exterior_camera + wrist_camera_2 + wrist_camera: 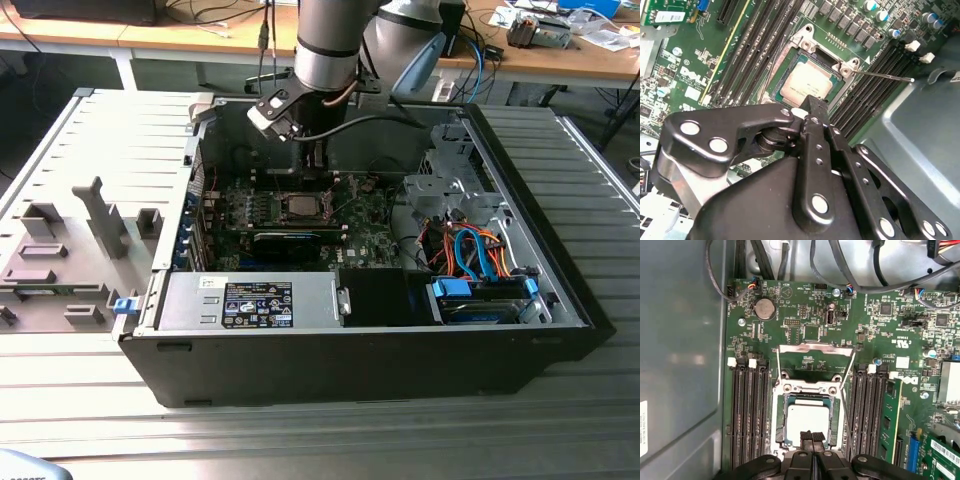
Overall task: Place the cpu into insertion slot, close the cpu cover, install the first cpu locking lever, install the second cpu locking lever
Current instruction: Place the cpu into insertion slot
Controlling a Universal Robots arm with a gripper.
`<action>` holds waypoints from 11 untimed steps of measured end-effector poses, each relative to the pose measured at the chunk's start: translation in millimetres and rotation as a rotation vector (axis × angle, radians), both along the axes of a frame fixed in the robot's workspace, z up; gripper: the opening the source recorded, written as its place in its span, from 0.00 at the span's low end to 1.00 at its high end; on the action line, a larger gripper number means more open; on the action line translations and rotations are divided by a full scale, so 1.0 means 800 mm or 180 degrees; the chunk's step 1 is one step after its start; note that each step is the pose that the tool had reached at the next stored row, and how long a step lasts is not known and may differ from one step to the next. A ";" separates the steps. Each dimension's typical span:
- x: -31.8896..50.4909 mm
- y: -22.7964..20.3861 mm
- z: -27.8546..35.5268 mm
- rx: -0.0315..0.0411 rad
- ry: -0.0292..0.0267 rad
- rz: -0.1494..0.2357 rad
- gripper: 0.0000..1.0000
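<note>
The cpu [807, 421] lies flat in the insertion slot [781, 426] on the green board, its silver top uncovered; it also shows in the second wrist view [804, 84]. The cpu cover [815, 348] looks swung up and open behind the slot, a thin silver frame. One thin locking lever [885, 76] sticks out sideways from the slot's corner. My gripper [812, 436] hangs just above the cpu's near edge, shut with nothing between its fingers [815, 107]. In the exterior view the gripper [318, 178] hovers over the slot [300, 207] inside the open computer case.
Black memory slots [747, 415] run along both sides of the socket. A long black card [288, 240] lies in front of it in the exterior view. Cables [470, 250] and a drive cage fill the case at the exterior view's right; a power supply [250, 300] sits in front.
</note>
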State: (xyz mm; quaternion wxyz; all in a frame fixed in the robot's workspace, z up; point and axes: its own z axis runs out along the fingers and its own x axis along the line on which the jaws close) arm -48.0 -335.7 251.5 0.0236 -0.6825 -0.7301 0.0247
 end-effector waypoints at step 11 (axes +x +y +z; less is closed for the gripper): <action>0.000 0.0000 0.0321 0.0000 0.0000 0.0000 0.11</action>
